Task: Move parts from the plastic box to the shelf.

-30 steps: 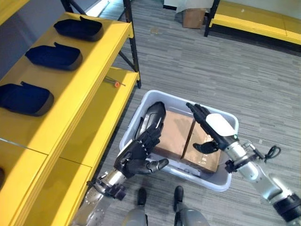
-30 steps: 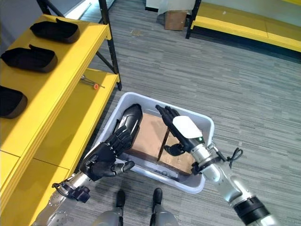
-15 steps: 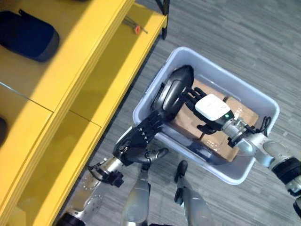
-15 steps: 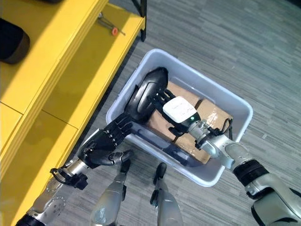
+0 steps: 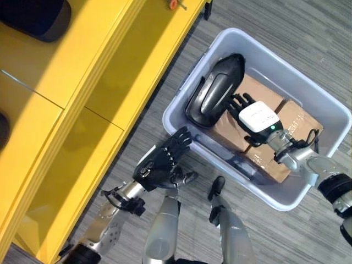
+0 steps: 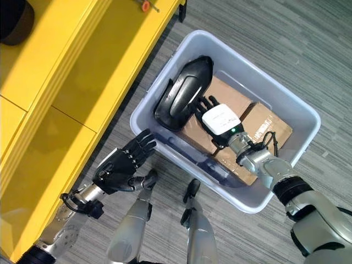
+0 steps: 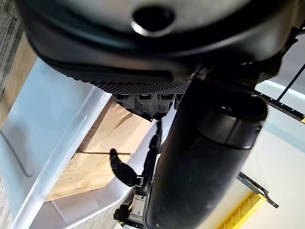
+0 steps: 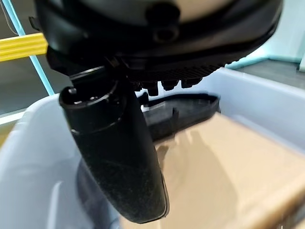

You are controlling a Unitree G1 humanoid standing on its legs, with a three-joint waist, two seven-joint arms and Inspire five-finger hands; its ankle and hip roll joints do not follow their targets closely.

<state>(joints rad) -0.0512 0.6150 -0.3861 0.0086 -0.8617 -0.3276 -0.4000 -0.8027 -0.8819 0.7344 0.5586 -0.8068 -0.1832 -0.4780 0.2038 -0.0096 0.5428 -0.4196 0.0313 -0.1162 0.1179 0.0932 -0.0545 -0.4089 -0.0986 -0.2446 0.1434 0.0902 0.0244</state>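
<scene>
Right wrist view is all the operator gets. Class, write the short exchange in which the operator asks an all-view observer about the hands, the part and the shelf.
Operator: Where's the left hand?
Observer: The left hand is open, outside the plastic box, near its wall.
Operator: Is the right hand gripping the part?
Observer: No. The right hand is open over the cardboard, fingers straight beside the black part.
Operator: And the shelf?
Observer: The yellow shelf lies on the robot's left.

Black curved part (image 5: 213,91) tilted in pale plastic box (image 5: 335,117), seemingly against cardboard boxes (image 5: 291,120).
</scene>
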